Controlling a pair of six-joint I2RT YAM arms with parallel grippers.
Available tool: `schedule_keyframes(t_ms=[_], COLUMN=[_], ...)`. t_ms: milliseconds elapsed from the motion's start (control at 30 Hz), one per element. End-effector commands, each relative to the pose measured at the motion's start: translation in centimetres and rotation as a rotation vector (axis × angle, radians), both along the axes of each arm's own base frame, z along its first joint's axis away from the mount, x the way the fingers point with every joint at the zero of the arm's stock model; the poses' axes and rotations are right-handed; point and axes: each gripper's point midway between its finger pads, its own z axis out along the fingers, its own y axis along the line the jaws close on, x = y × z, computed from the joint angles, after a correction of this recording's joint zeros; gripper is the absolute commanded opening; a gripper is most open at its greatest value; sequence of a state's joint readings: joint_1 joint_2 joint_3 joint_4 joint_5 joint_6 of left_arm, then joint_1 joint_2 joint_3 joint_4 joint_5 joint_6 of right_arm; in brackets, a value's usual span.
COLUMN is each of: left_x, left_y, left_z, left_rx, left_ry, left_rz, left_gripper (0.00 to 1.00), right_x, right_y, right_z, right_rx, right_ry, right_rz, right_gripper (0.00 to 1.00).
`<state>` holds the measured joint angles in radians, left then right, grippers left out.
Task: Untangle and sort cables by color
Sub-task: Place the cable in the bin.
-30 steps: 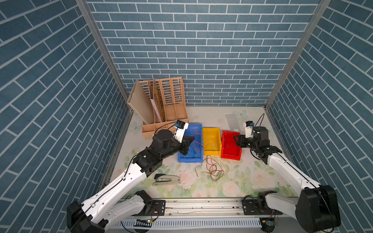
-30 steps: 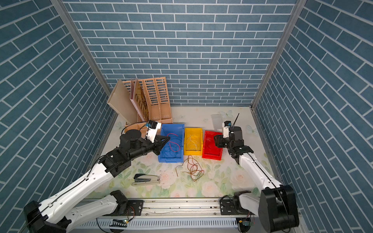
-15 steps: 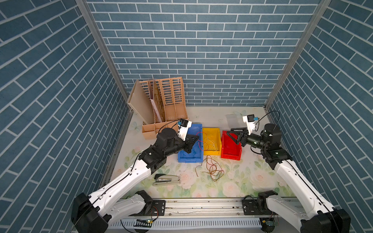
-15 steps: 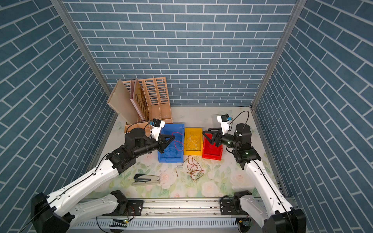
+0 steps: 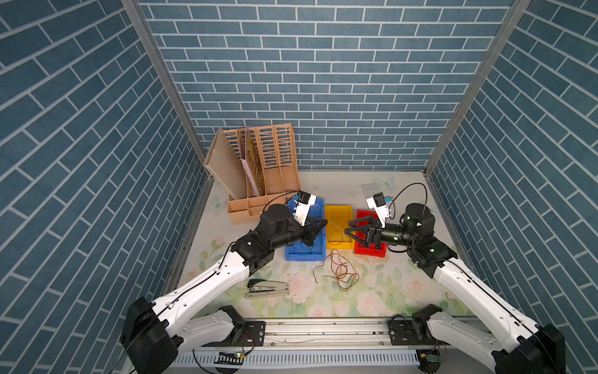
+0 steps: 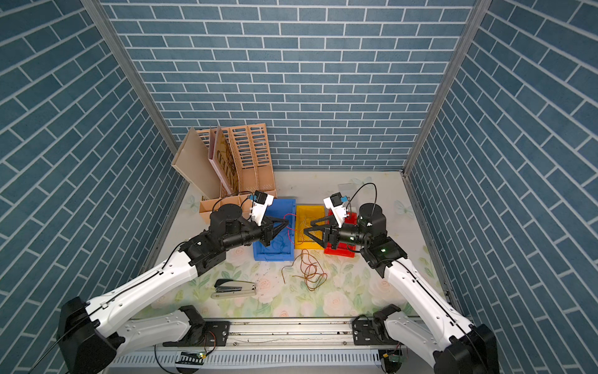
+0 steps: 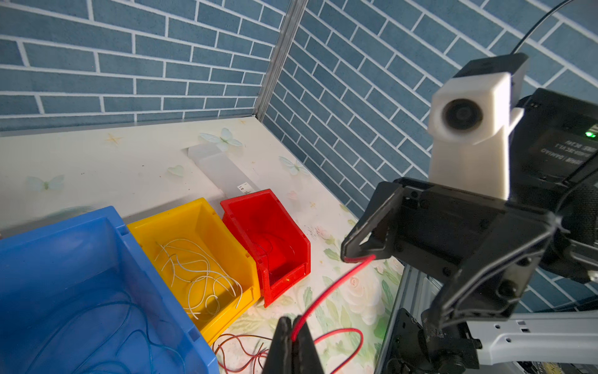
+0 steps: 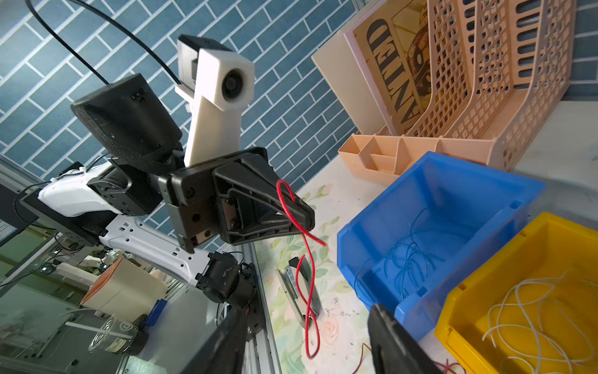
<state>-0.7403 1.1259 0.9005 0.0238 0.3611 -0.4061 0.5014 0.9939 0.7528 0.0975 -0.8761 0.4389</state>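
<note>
Left wrist view.

A: Why is the red cable (image 7: 333, 285) strung up in mid-air?

B: The left gripper (image 7: 293, 323) is clenched on it and held off the table, probably to draw the strand out of the red-brown tangle (image 5: 339, 272). That tangle lies on the table at 6 o'clock of the yellow bin (image 5: 338, 207). The right gripper (image 7: 385, 289) faces the left gripper from 3 o'clock, jaws spread and holding nothing. It looks lined up to take the cable's free end.

A: And the sorted ones?

B: The whitish cables (image 7: 200, 275) lie in the yellow bin and the blue cables (image 8: 407, 259) in the blue bin (image 8: 469, 194), colour matched to colour. The red bin (image 7: 255, 220), at 3 o'clock of the yellow bin, is the likely home for the held strand.

A: What is unclear?

B: The cable's tip sits at one right fingertip (image 7: 348, 254), but whether it touches cannot be told. The hanging end drops toward the table, and whether it is clear of the tangle is not visible. The red bin shows only faint dark loops, too thin to identify. In the right wrist view the right fingers are cut off by the frame edge. In the top views the red cable is barely a thread.
</note>
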Motion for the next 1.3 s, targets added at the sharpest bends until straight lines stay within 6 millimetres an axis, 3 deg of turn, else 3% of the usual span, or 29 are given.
schedule_keyframes(t_ms=[0, 200, 400, 700, 967, 1033, 1100, 1267], left_x=[-0.2, -0.3, -0.4, -0.5, -0.1, -0.1, -0.1, -0.2], left_y=[-0.5, -0.7, -0.8, -0.9, -1.0, -1.1, -1.2, -1.4], left_z=[1.9, 2.1, 2.2, 2.1, 1.7, 1.6, 1.3, 1.7], left_rx=[-0.035, -0.038, -0.041, -0.038, -0.026, -0.021, -0.013, -0.012], left_ry=[-0.032, -0.035, -0.037, -0.033, -0.022, -0.02, -0.013, -0.029], left_rz=[-0.02, -0.027, -0.034, -0.04, -0.031, -0.036, -0.039, -0.055], left_gripper=[0.0, 0.0, 0.0, 0.0, 0.05, 0.09, 0.26, 0.54], right_x=[-0.2, -0.2, -0.2, 0.2, 0.6, 1.0, 1.1, 1.3], right_y=[0.9, 2.0, 2.7, 3.1, 2.9, 2.7, 2.6, 2.4], right_z=[-0.3, -1.0, -1.5, -1.6, -1.3, -1.4, -1.3, -1.0], right_rx=[0.005, -0.013, -0.027, -0.048, -0.064, -0.075, -0.078, -0.081], right_ry=[-0.011, 0.008, 0.015, 0.01, -0.006, -0.01, -0.016, -0.021], right_rz=[0.021, 0.036, 0.048, 0.032, -0.003, -0.029, -0.04, -0.06], right_gripper=[0.62, 0.6, 0.48, 0.0, 0.0, 0.0, 0.0, 0.0])
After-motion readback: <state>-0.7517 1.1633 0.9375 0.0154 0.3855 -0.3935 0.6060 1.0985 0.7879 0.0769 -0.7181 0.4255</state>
